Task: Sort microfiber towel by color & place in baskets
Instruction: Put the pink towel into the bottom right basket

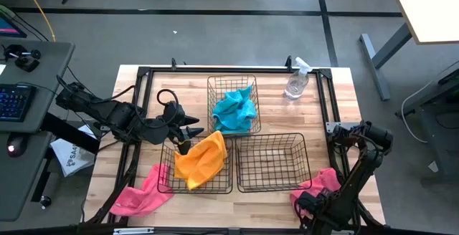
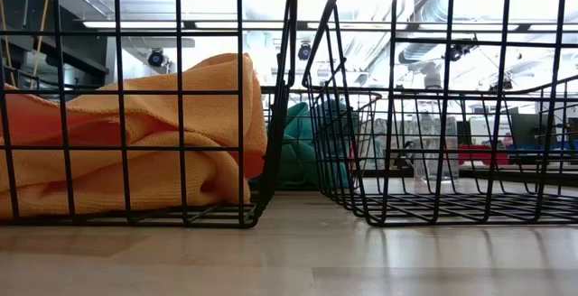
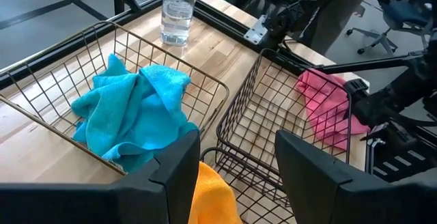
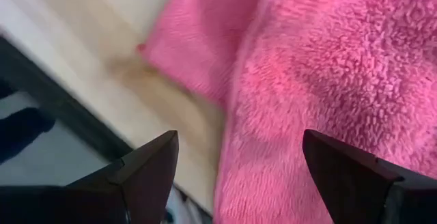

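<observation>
Three dark wire baskets stand on the wooden table. The far basket (image 1: pixel 210 102) holds a teal towel (image 1: pixel 235 109). The near-left basket (image 1: pixel 163 181) holds an orange towel (image 1: pixel 201 160) that drapes over its far wall. The near-right basket (image 1: pixel 271 135) holds nothing. My left gripper (image 1: pixel 188 136) is open high above the orange towel (image 3: pixel 213 197), at that basket's far-left corner. One pink towel (image 1: pixel 140 198) lies by the near-left edge, another (image 1: pixel 323 181) by the near-right. My right gripper (image 4: pixel 239 149) is open close above the right pink towel (image 4: pixel 328 67), over its edge.
A clear spray bottle (image 1: pixel 296 83) stands at the table's far right, beside the far basket. A dark metal frame (image 1: pixel 237 69) rims the table. Bare wood shows along the near edge between the two pink towels. A desk with a keyboard (image 1: pixel 16 100) stands left of the table.
</observation>
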You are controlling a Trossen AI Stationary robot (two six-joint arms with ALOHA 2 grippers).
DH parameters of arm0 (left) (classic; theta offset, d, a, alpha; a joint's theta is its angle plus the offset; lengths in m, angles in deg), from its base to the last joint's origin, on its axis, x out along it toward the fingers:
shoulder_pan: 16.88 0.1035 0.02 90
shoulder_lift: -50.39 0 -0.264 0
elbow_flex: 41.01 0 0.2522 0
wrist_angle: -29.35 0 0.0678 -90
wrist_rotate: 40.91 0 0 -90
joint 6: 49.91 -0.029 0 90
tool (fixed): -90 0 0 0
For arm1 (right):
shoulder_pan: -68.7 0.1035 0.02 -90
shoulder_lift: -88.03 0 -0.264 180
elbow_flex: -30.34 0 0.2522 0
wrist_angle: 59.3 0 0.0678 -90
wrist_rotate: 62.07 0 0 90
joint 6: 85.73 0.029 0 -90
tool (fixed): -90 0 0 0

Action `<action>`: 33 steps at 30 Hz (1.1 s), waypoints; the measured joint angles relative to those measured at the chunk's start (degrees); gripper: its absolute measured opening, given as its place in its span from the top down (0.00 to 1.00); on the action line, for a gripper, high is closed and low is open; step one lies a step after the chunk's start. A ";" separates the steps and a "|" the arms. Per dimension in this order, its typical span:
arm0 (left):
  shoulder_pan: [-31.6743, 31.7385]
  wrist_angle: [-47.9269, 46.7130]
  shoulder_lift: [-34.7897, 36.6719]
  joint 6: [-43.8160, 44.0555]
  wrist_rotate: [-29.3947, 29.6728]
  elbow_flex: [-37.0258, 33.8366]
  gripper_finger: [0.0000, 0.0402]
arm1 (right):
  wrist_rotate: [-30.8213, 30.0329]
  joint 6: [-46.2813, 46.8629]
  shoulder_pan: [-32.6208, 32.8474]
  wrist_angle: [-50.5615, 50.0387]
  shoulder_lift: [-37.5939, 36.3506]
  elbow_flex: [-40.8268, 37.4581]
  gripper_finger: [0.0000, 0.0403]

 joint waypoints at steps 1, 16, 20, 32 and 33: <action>0.00 0.00 0.00 0.02 0.00 0.00 0.55 | 0.05 0.99 0.02 0.84 0.02 -0.88 0.23; 0.00 0.90 0.02 0.02 -0.04 0.04 0.55 | 6.25 -2.24 0.05 4.30 1.76 -3.19 0.67; 0.00 0.90 0.02 0.00 -2.10 0.04 0.55 | 7.43 -7.86 0.16 6.21 1.58 -1.29 0.96; 0.00 1.68 0.02 -3.09 1.51 0.09 0.55 | -4.25 -33.29 -5.08 3.35 -12.74 17.74 0.99; 0.00 2.25 0.02 -3.53 2.25 0.09 0.55 | -7.94 -35.59 -6.26 2.19 -14.00 19.44 0.99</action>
